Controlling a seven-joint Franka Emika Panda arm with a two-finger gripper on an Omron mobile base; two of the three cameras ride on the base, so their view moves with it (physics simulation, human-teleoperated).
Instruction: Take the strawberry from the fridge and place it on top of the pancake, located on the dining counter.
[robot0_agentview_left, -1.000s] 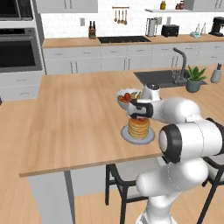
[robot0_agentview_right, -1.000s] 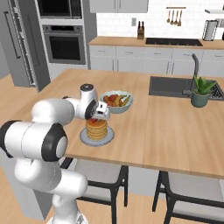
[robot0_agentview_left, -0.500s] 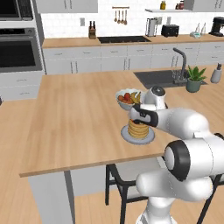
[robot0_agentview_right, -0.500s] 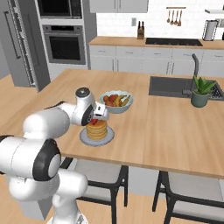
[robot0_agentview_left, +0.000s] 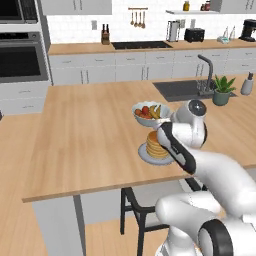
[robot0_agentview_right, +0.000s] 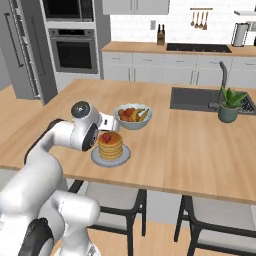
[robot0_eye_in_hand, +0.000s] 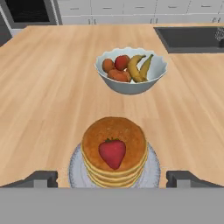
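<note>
1. the strawberry (robot0_eye_in_hand: 113, 152) lies on top of the pancake (robot0_eye_in_hand: 114, 149) stack, on its grey plate (robot0_eye_in_hand: 153, 169) on the dining counter (robot0_eye_in_hand: 48, 87), near the white fruit bowl (robot0_eye_in_hand: 131, 70).
2. the gripper (robot0_eye_in_hand: 112, 178) hovers over the stack, jaws spread wide to either side, holding nothing.
3. the berry looks light, soft and easily bruised; its rounded skin could roll off the stack if nudged.
4. if it needed regrasping, a gentle pinch across its broad middle seems best.
</note>
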